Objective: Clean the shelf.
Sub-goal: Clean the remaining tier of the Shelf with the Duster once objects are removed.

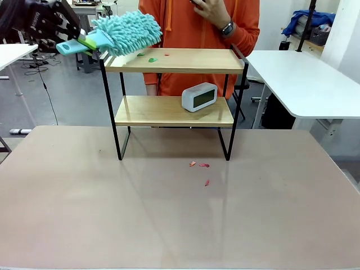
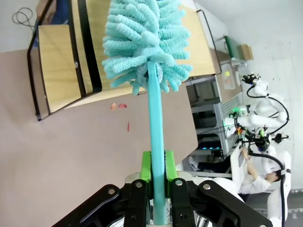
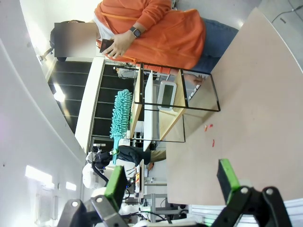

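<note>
The shelf (image 1: 191,61) stands at the far middle of the table, two light wooden boards in a thin black frame. My left gripper (image 1: 76,40) is shut on the teal handle of a fluffy teal duster (image 1: 126,32), whose head hovers over the top board's left end. Small green and red scraps (image 1: 152,59) lie on that board just right of the duster head. In the left wrist view the green pads (image 2: 146,165) clamp the duster handle (image 2: 156,137) above the shelf (image 2: 57,71). My right gripper (image 3: 170,177) is open, far from the shelf (image 3: 171,122) and holding nothing.
A white clock (image 1: 199,96) sits on the lower board. Three reddish scraps (image 1: 203,165) lie on the brown table (image 1: 84,214) in front of the shelf. A person in an orange hoodie (image 1: 185,25) stands behind it. A white table (image 1: 304,79) is at the right.
</note>
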Action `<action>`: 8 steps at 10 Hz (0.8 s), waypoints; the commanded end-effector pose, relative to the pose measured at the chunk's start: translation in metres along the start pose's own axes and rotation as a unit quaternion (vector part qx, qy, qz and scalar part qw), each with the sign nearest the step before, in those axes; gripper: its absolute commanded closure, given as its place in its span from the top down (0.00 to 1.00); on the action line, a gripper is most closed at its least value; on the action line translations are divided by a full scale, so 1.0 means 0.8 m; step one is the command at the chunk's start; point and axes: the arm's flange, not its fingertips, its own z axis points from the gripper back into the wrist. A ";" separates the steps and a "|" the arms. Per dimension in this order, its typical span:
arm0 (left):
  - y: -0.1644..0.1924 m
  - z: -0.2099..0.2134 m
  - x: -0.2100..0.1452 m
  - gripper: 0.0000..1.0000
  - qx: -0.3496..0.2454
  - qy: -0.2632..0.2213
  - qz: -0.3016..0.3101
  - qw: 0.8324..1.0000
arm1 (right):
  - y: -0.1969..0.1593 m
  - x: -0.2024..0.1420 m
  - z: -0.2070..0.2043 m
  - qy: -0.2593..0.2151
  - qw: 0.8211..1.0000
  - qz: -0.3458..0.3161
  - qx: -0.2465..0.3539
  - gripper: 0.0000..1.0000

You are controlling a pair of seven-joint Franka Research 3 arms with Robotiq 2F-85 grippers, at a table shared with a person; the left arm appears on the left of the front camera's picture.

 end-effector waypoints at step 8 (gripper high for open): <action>0.000 -0.026 -0.002 0.00 0.004 0.080 0.005 0.997 | 0.002 0.001 0.002 -0.009 1.000 0.012 0.012 1.00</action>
